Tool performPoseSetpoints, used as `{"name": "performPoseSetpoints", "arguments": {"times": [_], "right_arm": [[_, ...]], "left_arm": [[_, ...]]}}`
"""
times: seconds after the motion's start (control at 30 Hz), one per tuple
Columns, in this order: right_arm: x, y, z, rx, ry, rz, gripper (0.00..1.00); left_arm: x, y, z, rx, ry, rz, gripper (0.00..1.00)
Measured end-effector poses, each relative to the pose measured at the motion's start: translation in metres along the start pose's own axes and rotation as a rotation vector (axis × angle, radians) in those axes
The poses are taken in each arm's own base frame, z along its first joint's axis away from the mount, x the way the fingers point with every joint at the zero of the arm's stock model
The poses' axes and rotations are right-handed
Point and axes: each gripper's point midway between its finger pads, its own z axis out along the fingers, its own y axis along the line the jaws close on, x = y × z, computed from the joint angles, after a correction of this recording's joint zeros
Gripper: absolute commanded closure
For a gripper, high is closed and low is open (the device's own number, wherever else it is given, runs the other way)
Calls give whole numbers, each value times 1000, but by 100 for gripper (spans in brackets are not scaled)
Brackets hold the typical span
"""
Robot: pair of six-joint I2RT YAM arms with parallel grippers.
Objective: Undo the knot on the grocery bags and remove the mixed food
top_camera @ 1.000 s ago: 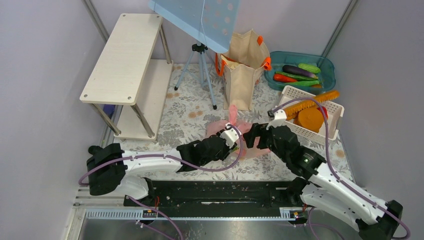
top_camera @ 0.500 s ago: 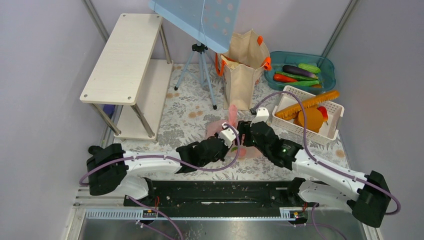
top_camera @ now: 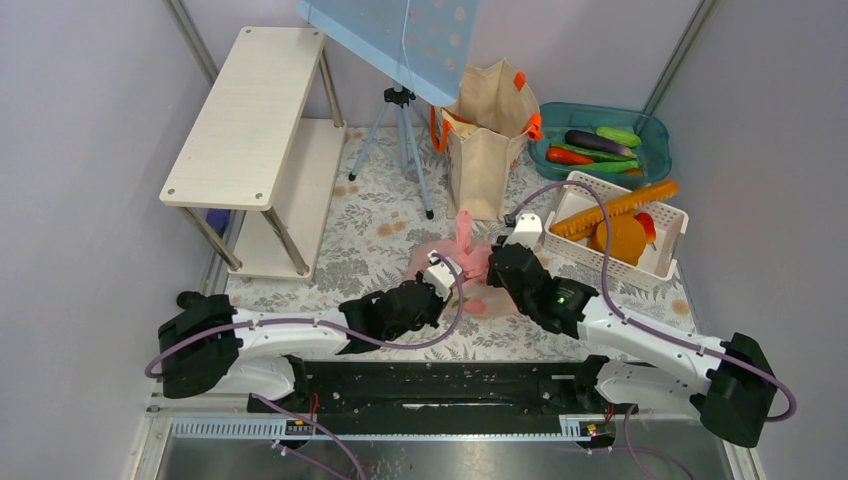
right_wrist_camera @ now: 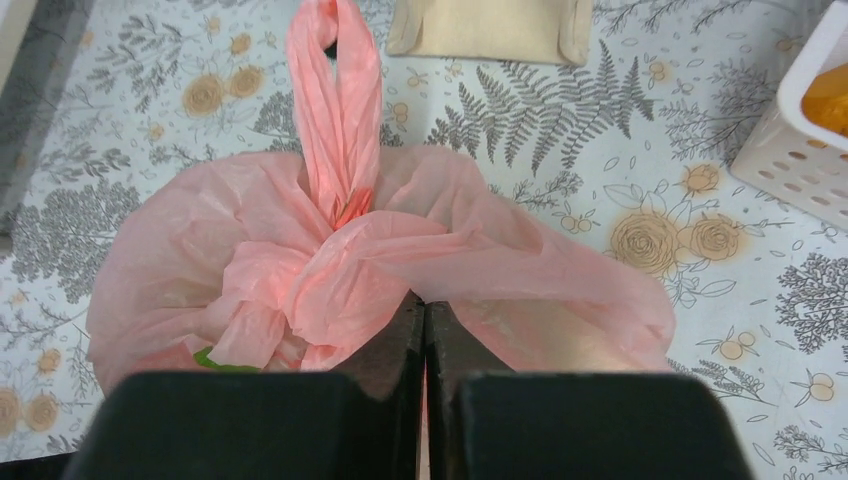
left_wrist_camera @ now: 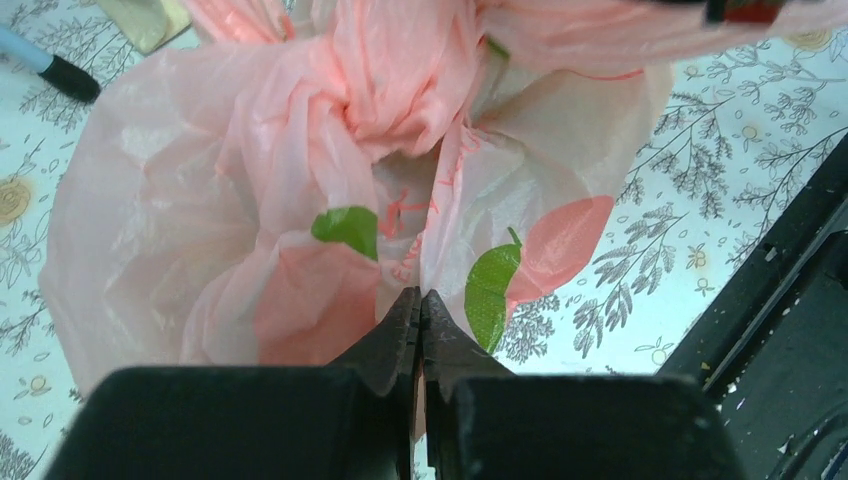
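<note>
On the floral tablecloth (top_camera: 380, 235), mid-table: you have a thin, crinkly, translucent pink plastic grocery bag (top_camera: 470, 280) lying between your two arms, its top still tied.
Knot: twisted pink plastic bunched at the bag's top (right_wrist_camera: 345, 250), with one loop handle (right_wrist_camera: 335, 110) standing upright above it.
Left gripper (left_wrist_camera: 420, 305): your black fingers are pressed together, pinching a fold of the pink film on the bag's near side.
Right gripper (right_wrist_camera: 422, 310): your fingers are likewise closed, nipping the film just beside the knot.
Mixed food: only green shapes (left_wrist_camera: 492, 290) and red patches show, printed on the film; you cannot tell what each piece is.
Beige tote with orange handles (top_camera: 485, 135): upright behind the bag, close to it.
White slotted basket (top_camera: 665, 250): to your right, holding orange toy foods.
Teal tray (top_camera: 655, 135): far right corner, with toy vegetables.
White two-tier shelf (top_camera: 250, 110): at your far left.
Light blue tripod (top_camera: 405, 140): beside the tote.
</note>
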Motion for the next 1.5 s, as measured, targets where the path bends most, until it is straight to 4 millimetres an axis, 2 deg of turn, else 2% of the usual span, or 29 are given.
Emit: {"name": "performPoseSetpoints", "arguments": {"times": [0.17,0.33,0.47,0.53,0.57,0.6,0.67,0.7,0.73,0.8,0.9,1.0,1.1,1.17,1.27,1.37,1.5], "right_arm": [[-18,-8,-6,7,-50,38,100],[-40,-36,-3,70,-110,102,100],[-42,-52,2,112,-115,117,100],[-41,-54,3,113,-108,115,100],[-40,-54,3,109,-104,113,100],[-40,-53,3,99,-101,111,100],[-39,-48,1,68,-92,107,98],[-41,-46,-2,48,-93,106,87],[-42,-44,-4,31,-95,107,71],[-46,-39,-10,-8,-103,115,50],[-51,-35,-20,-55,-112,121,30],[-51,-28,-29,-108,-100,128,19],[-46,-19,-35,-166,-64,130,21],[-43,-11,-37,-206,-39,142,23],[-37,-1,-38,-249,-1,169,24],[-28,4,-34,-252,39,181,21],[-18,10,-30,-249,75,178,21]], "left_arm": [[10,9,-13,-20,-9,-26,100],[17,20,-28,-47,-30,-68,100],[21,26,-37,-63,-47,-100,100],[20,28,-41,-68,-54,-112,100],[19,28,-42,-69,-55,-116,97],[18,29,-44,-71,-54,-119,87],[17,30,-47,-75,-39,-116,57],[14,30,-49,-76,-32,-114,45],[9,29,-50,-77,-28,-107,36],[-12,27,-52,-73,-48,-108,23],[-53,22,-55,-58,-129,-112,13],[-79,22,-56,-61,-185,-103,13],[-89,26,-42,-93,-174,-82,14],[-87,33,-27,-125,-134,-71,14],[-71,44,-12,-158,-75,-58,15],[-58,50,-4,-172,-30,-48,18],[-50,52,1,-173,-5,-47,23]]}}
